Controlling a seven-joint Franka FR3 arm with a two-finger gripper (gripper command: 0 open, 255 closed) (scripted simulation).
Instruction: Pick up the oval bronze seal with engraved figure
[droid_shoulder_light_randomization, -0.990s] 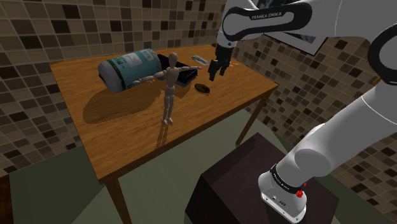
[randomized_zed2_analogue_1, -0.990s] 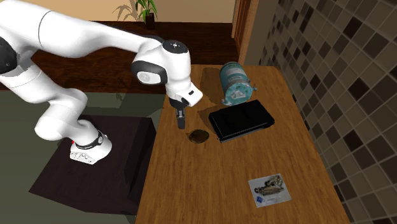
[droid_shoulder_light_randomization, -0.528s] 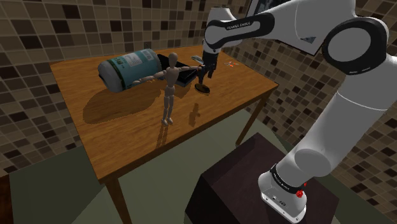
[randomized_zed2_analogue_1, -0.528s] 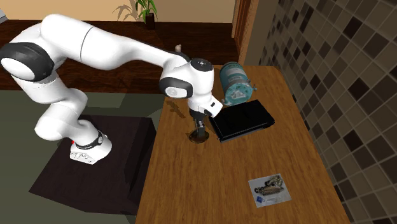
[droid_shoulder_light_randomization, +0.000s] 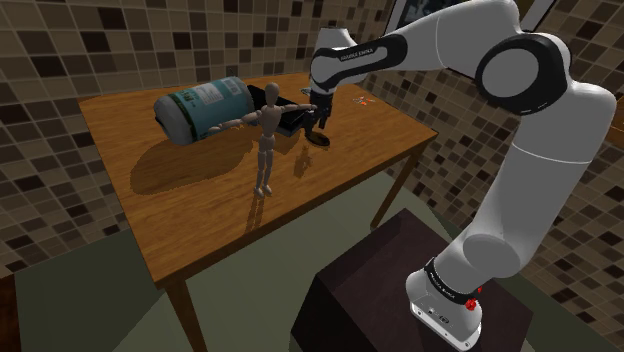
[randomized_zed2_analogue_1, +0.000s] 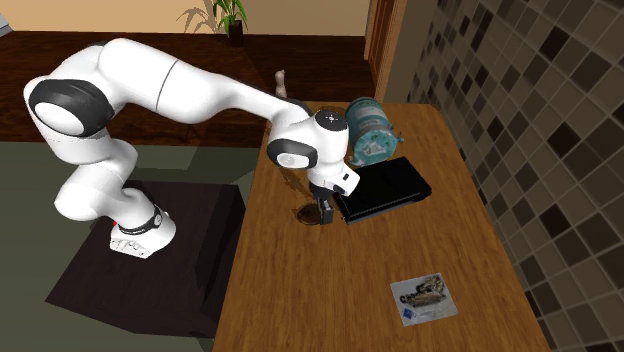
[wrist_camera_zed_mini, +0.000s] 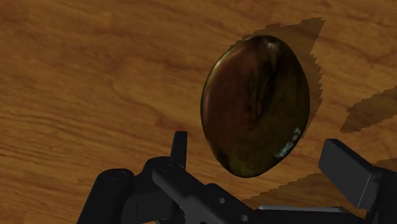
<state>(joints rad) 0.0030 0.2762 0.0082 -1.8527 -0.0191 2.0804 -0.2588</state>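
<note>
The seal (wrist_camera_zed_mini: 256, 105) is a dark brown-bronze oval lying flat on the wooden table (droid_shoulder_light_randomization: 200, 215). My black gripper (wrist_camera_zed_mini: 261, 159) hangs straight over it, open, one finger on each side of the oval and neither touching it. In the shoulder view the gripper (droid_shoulder_light_randomization: 320, 128) points down at the seal (droid_shoulder_light_randomization: 320, 141), just in front of a black flat box. From the second exterior view the gripper (randomized_zed2_analogue_1: 325, 211) covers only the right part of the seal (randomized_zed2_analogue_1: 308, 214), whose edge shows beside the fingers.
A black flat box (randomized_zed2_analogue_1: 380, 188) lies right beside the seal. A wooden mannequin (droid_shoulder_light_randomization: 265, 135) stands near it, with a teal canister (droid_shoulder_light_randomization: 200, 105) lying on its side behind. A printed card (randomized_zed2_analogue_1: 425, 297) rests further along the table. The dark stand (droid_shoulder_light_randomization: 380, 290) sits below.
The arm swung over and came down, so the gripper went from hovering beside the seal to straddling it close to the table. The seal has not moved.
</note>
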